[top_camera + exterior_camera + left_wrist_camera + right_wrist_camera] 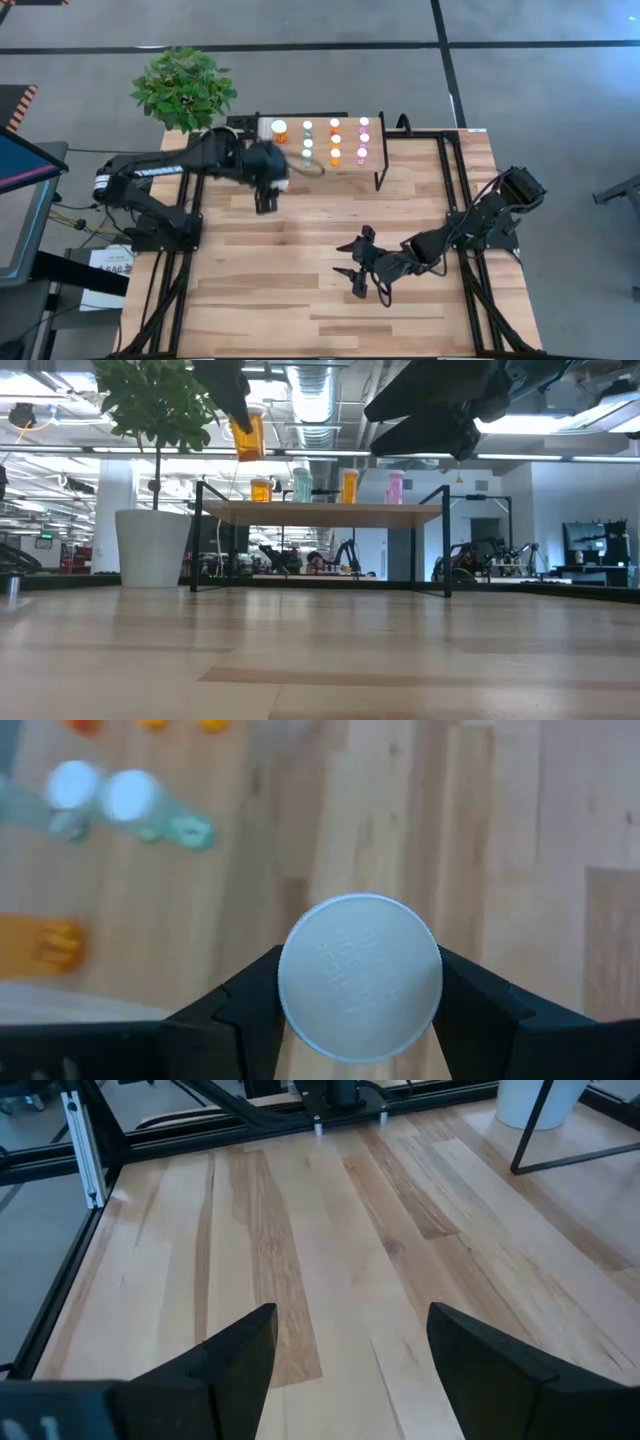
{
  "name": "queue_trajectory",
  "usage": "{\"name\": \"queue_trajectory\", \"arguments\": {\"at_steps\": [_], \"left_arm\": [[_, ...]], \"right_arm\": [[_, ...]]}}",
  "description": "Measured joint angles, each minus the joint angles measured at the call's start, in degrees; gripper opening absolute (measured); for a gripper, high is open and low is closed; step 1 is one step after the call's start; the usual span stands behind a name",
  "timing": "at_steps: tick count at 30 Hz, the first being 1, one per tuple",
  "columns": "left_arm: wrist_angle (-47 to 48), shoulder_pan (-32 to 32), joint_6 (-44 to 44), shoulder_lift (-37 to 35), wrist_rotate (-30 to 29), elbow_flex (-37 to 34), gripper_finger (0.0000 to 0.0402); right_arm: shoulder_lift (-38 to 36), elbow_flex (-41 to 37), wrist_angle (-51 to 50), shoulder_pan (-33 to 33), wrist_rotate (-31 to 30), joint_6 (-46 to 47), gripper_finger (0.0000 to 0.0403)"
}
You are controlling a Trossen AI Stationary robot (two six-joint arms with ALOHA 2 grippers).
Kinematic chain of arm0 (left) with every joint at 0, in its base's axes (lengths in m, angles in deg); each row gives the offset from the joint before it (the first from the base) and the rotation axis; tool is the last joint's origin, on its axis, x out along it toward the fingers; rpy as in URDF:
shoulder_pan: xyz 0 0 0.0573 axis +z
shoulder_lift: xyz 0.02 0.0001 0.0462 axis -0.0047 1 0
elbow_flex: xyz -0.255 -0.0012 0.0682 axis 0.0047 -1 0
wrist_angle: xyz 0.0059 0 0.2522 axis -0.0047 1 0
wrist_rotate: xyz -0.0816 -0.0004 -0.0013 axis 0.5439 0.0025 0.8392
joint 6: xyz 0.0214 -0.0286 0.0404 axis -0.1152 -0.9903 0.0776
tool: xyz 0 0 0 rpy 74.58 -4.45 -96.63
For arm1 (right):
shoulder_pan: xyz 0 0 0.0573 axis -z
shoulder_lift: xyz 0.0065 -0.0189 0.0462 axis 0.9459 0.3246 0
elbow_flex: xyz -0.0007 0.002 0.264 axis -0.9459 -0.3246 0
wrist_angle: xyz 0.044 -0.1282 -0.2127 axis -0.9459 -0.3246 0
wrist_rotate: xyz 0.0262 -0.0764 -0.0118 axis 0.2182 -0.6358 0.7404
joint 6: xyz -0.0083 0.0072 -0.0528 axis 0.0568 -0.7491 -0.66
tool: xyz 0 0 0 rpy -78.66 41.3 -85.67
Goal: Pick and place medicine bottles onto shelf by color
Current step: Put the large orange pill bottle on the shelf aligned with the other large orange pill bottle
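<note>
Left gripper (pixel 358 1010) is clamping the orange bottle (pixel 247 435) at its white cap (pixel 360 977), in front of the shelf's (pixel 320 513) left part; rigid, light, likely slippery; right gripper (pixel 345 1360) is idling agape.

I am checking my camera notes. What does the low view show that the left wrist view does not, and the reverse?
Only the low view shows the orange bottle raised in front of the shelf, beside the pot. Only the left wrist view shows the bottle's white cap clamped between the left end effector fingers. Both show this held bottle and others on the shelf.
</note>
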Motion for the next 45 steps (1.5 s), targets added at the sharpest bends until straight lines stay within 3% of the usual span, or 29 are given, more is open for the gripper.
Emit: {"name": "queue_trajectory", "arguments": {"at_steps": [9,13,25,45], "left_arm": [[0.3,17.0,4.4,0.8,9.6,3.3,0.0194],[0.5,21.8,5.1,1.0,10.6,3.4,0.0194],[11.3,24.0,6.6,12.3,12.7,15.9,0.0194],[9.2,29.7,6.3,17.8,13.2,16.1,0.0194]], "right_arm": [[0.0,0.0,0.0,0.4,0.0,0.0,0.0281],[0.0,0.0,0.0,0.5,0.0,-0.2,0.0281],[0.0,0.0,0.0,1.6,0.1,-0.2,0.0281],[0.0,0.0,-0.1,1.0,0.2,0.0,0.0281]]}}
